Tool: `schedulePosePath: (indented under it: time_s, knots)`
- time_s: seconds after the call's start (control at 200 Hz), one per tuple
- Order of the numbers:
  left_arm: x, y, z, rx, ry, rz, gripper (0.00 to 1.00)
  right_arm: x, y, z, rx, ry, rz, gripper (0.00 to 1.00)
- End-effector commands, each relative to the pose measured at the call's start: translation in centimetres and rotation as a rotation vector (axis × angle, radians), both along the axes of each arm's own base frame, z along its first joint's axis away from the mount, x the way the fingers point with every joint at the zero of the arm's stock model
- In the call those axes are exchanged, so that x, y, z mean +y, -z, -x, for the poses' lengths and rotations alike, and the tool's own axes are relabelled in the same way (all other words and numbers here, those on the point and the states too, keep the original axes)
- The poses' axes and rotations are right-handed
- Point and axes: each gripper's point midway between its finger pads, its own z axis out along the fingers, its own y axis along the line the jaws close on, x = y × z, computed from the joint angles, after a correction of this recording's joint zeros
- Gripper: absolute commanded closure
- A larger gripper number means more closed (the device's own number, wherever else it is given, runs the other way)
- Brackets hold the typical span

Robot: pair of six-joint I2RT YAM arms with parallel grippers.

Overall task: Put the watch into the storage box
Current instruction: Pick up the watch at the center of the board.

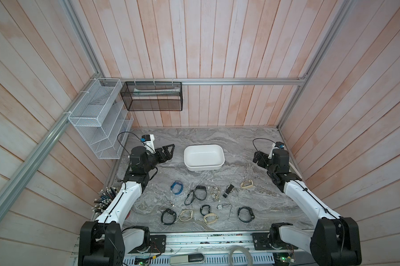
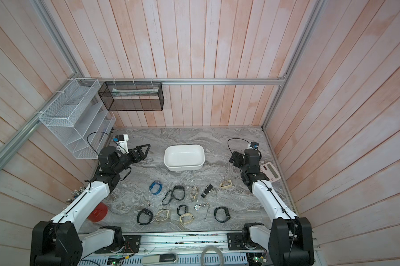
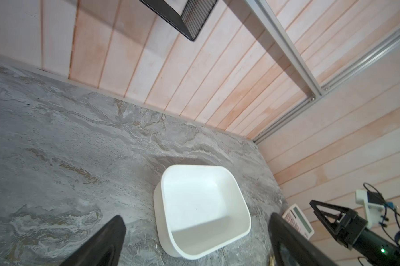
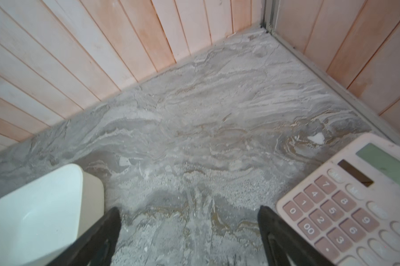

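Observation:
The storage box is a white shallow tub at the middle back of the marble table, and it is empty in both top views. Several watches lie loose nearer the front: a blue watch, a black watch, a cream watch and others. My left gripper hovers left of the box, open and empty, and in the left wrist view the box lies between its spread fingers. My right gripper hangs right of the box, open over bare marble.
A pink calculator lies by the right wall under my right arm, close to that gripper. A white wire rack and a black mesh basket hang at the back left. A pen holder and a red lid sit front left.

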Motion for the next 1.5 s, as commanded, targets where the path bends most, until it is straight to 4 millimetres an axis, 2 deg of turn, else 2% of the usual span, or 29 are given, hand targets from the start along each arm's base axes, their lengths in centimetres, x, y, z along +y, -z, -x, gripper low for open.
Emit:
schedulePosePath:
  time_s: [0.0, 0.105, 0.255, 0.37, 0.475, 0.55, 0.775, 1.215, 1.435, 1.495]
  knots:
    - [-1.8, -1.0, 1.4, -0.029, 0.041, -0.15, 0.02, 1.5, 2.5, 1.7, 0.14, -0.04, 0.036, 0.12]
    - [-3.3, -2.0, 2.6, -0.088, 0.036, -0.301, 0.02, 3.9, 3.6, 2.8, 0.202, -0.097, 0.041, 0.14]
    - [-3.8, -4.2, 3.5, -0.2, 0.016, -0.483, 0.02, 7.3, 4.8, 4.7, 0.267, -0.163, 0.049, 0.19]
    - [-4.9, -5.2, 4.5, -0.257, 0.093, -0.474, 0.01, 9.5, 6.0, 6.0, 0.317, -0.202, 0.037, 0.26]
    - [-5.4, -5.1, 4.9, -0.272, 0.113, -0.42, 0.0, 10.5, 7.3, 6.9, 0.366, -0.212, 0.036, 0.3]
    - [-5.4, -4.7, 4.9, -0.26, 0.116, -0.427, 0.0, 10.7, 8.1, 7.5, 0.411, -0.209, 0.037, 0.35]
    - [-5.9, -3.3, 5.2, -0.202, 0.179, -0.462, 0.0, 10.1, 10.1, 8.7, 0.478, -0.186, 0.066, 0.39]
    - [-6.7, -3.4, 5.9, -0.198, 0.215, -0.439, 0.01, 9.7, 13.4, 8.1, 0.545, -0.167, 0.149, 0.59]
    - [-7.2, -3.6, 6.1, -0.181, 0.219, -0.387, 0.01, 9.8, 13.9, 8.0, 0.545, -0.18, 0.155, 0.85]
    - [-7.2, -3.4, 6.2, -0.164, 0.219, -0.368, 0.01, 9.8, 13.5, 7.8, 0.534, -0.18, 0.16, 0.89]
